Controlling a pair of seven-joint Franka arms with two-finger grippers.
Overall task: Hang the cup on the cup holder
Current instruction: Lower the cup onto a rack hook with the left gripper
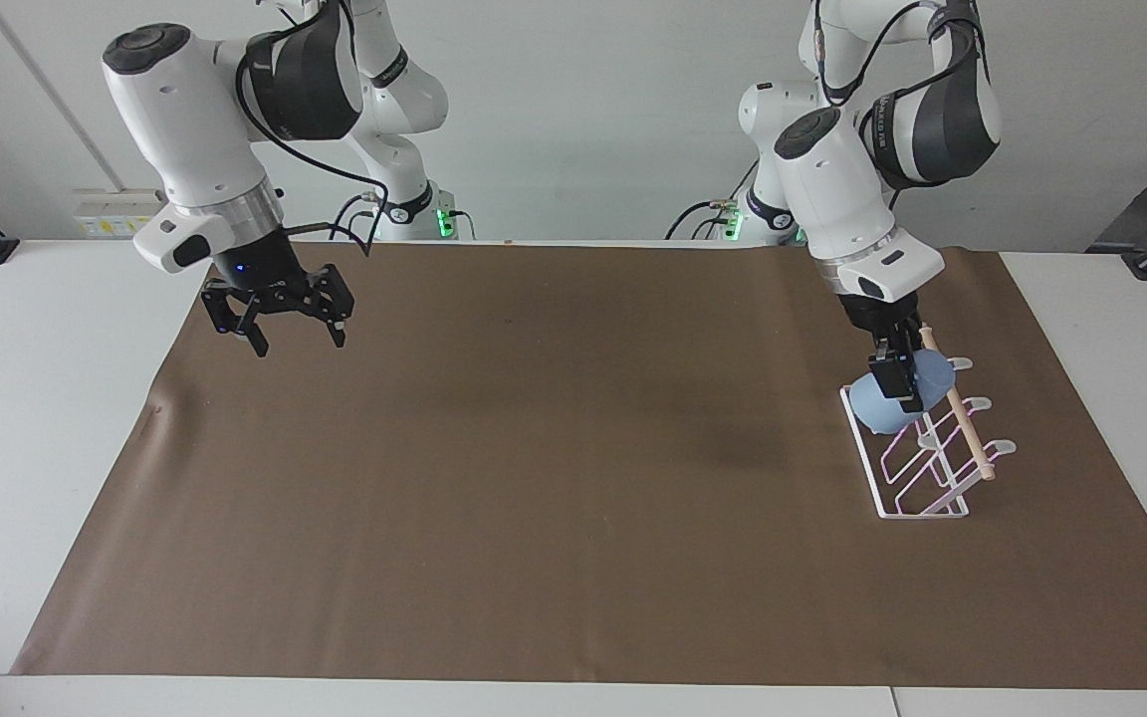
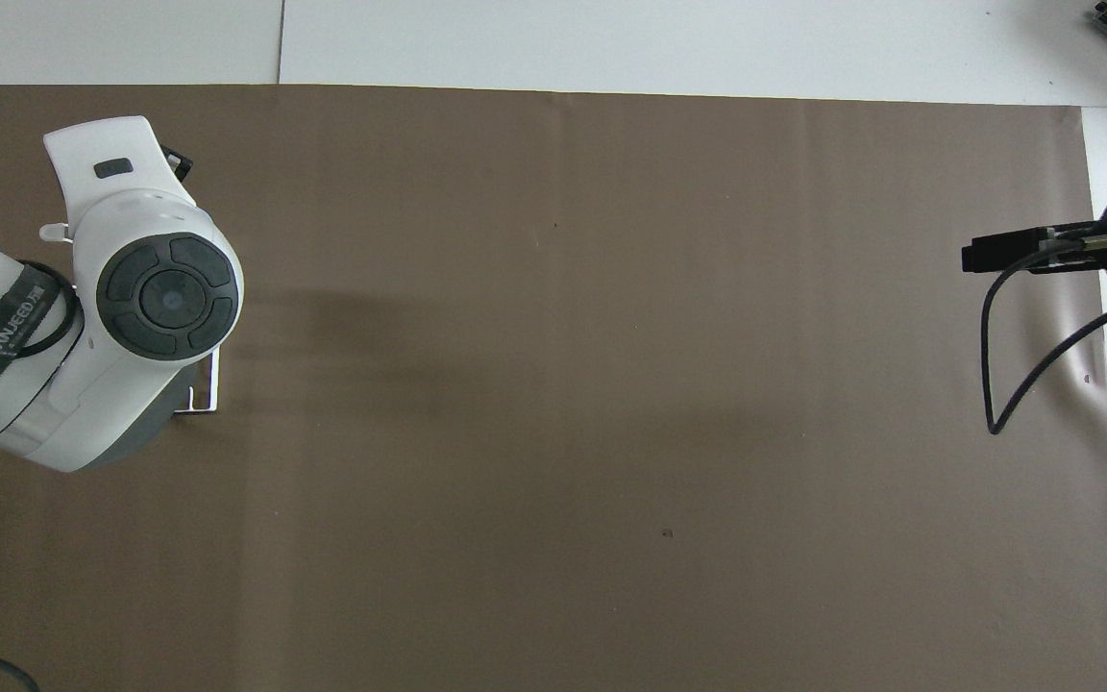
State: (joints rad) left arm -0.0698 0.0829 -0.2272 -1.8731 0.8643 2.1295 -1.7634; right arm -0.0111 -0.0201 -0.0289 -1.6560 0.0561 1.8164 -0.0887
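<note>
left hand [image 1: 898,390] grasping cup [image 1: 897,396] over holder's [image 1: 922,468] robot-side edge (right hand [image 1: 287,327] released).

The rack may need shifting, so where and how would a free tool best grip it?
Probably the wooden dowel along the top of the rack, taken from above at the end farther from the robots. It is a raised straight bar. The left tool holds the cup over the nearer end.
</note>
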